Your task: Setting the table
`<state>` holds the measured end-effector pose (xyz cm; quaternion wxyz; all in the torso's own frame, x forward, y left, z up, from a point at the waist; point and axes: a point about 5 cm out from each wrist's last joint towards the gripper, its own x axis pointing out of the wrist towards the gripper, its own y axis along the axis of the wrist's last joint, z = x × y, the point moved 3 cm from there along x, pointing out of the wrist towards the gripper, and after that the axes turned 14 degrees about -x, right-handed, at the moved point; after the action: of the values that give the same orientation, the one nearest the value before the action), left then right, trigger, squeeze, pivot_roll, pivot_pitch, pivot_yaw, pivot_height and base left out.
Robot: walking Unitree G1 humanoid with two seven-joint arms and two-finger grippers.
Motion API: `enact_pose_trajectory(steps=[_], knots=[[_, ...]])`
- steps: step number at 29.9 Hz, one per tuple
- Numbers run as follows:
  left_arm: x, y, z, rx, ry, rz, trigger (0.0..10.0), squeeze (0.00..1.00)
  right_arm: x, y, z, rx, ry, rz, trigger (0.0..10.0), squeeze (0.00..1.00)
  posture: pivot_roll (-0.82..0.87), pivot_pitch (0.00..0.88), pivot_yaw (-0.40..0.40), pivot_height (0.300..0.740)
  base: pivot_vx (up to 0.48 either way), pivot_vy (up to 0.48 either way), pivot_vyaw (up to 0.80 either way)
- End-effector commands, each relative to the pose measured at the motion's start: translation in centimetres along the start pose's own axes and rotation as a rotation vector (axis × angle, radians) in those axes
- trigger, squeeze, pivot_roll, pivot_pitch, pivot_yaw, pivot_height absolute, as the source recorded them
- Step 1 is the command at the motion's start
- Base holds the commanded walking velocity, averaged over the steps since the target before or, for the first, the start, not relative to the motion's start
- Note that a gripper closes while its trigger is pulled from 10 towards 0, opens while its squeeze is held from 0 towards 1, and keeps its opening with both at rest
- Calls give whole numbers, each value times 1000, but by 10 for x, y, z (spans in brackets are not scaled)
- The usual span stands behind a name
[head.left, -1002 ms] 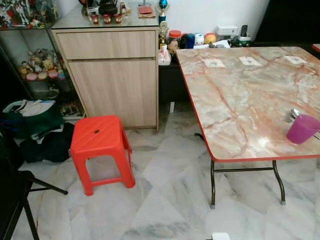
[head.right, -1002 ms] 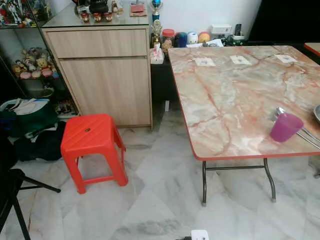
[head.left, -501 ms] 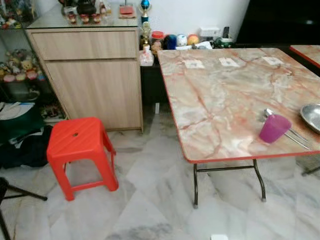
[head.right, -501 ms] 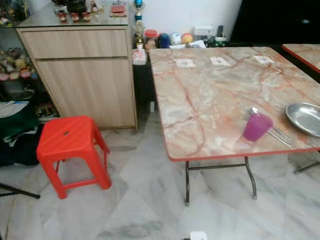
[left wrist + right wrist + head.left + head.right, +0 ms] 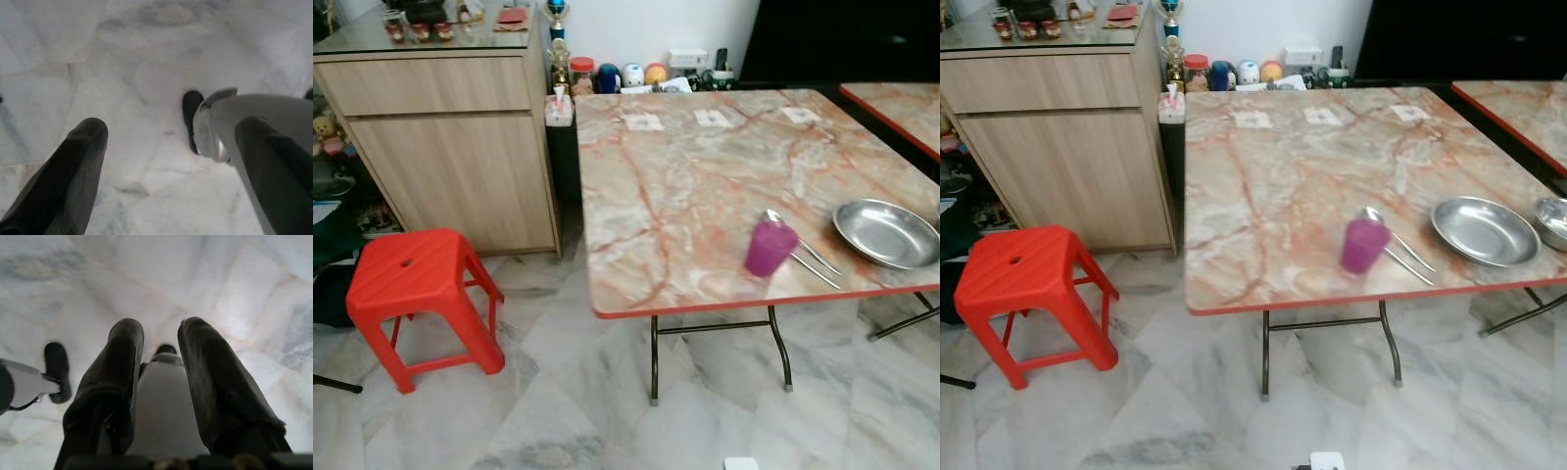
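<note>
One purple cup (image 5: 770, 248) stands near the surface's (image 5: 685, 186) front edge, cutlery (image 5: 803, 257) just beside it and a steel plate (image 5: 887, 233) further right, grouped as one setting. I read both pincers hanging over floor, well apart from these: left pincer (image 5: 171, 161) wide, right pincer (image 5: 159, 382) narrow, both empty.

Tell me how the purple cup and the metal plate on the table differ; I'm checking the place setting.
The purple cup is opaque coloured plastic, while the metal plate is shiny silver. The cup stands tall and narrow; the plate lies wide and shallow. The cup sits nearer the table's middle, the plate further to the robot's right. Both rest near the front edge, with cutlery lying between them.
</note>
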<state>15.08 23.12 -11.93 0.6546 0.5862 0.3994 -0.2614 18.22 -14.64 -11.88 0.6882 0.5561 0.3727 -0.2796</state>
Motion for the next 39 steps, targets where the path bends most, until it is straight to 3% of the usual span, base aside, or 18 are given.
enact_pose_trajectory(steps=[1, 5, 14, 20, 28, 39], knots=[[4, 25, -10, -38, -48, 2, 10000, 0, 3, 34, 53, 259, -55, 85, 10000, 0, 16, 107, 6, 740, 0, -428, 0], [6, 27, -2, -37, -56, 4, 10000, 0, 3, 34, 52, 261, -55, 85, 10000, 0, 17, 107, 6, 740, 0, -428, 0], [12, 37, 47, -23, -94, 13, 10000, 0, 3, 35, 52, 263, -57, 87, 10000, 0, 17, 106, 9, 740, 0, -427, 0], [12, 34, 57, -24, -103, 8, 10000, 0, 3, 35, 53, 264, -58, 92, 10000, 0, 17, 106, 8, 740, 0, -424, 0], [10, 26, 49, -37, -94, 1, 10000, 0, 3, 36, 54, 270, -64, 105, 10000, 0, 12, 106, 6, 740, 0, -51, 0], [6, 27, -1, -48, -58, 5, 10000, 0, 2, 39, 54, 278, -61, 127, 10000, 0, 11, 104, 4, 740, 0, 0, 0]])
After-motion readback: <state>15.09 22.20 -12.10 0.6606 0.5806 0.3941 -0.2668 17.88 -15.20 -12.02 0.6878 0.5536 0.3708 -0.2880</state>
